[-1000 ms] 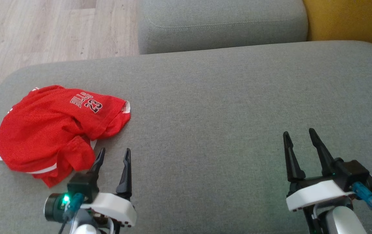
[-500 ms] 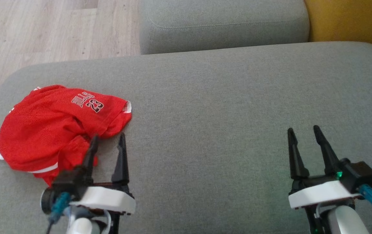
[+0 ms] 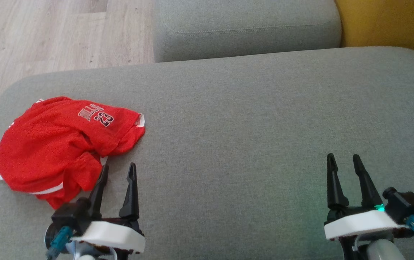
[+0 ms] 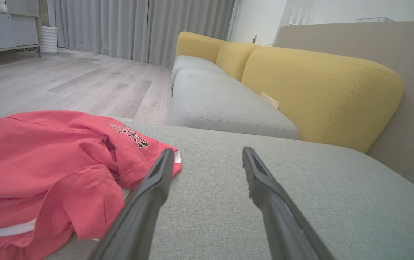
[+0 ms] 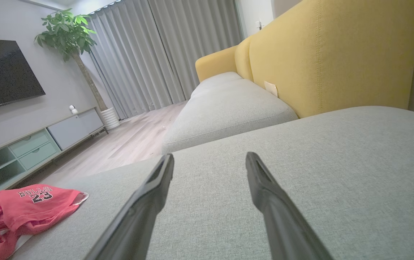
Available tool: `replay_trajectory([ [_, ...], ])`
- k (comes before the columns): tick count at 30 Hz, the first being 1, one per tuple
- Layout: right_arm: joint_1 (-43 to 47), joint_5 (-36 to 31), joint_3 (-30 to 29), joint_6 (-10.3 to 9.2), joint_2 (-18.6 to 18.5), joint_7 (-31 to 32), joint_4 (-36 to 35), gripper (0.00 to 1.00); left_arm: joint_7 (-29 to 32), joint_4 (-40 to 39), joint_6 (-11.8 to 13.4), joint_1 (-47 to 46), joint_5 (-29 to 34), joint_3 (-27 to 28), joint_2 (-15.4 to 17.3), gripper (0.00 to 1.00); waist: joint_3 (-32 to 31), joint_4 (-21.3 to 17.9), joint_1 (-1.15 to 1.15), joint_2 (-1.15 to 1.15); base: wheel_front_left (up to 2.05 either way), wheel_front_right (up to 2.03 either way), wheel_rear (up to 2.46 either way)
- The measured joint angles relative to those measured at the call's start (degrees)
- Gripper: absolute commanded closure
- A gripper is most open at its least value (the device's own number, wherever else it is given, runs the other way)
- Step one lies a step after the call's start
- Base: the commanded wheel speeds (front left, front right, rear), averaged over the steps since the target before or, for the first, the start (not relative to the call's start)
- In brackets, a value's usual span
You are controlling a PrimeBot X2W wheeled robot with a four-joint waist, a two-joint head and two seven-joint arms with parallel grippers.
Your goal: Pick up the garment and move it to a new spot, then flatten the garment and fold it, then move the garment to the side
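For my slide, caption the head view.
Crumpled red jersey on grey sofa; open left pincer near it, open right pincer far off.

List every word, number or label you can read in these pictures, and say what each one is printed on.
"BULLS": in dark arched letters on the red jersey, clearest in the right wrist view.
"23": directly under that word on the same jersey.
Pale tag on the yellow sofa back: too small to tell whether it carries any text.
No other writing can be read.
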Motion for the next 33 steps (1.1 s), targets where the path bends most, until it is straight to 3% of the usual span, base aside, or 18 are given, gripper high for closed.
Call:
replay_trajectory([
  [21,-0.1,0.4,0.0,0.00,0.0,0.0,1.6,0.00,0.0,0.8,0.0,0.0,-0.4,-0.5,-0.1,0.00,-0.2,0.3,0.00,0.00,0.00,0.00,0.00],
  [33,-0.2,0.5,2.1,0.00,0.0,0.0,2.0,0.00,0.0,1.0,0.3,0.0,-0.4,-0.1,-0.1,0.00,-0.3,2.8,0.00,0.00,0.00,0.00,0.00],
])
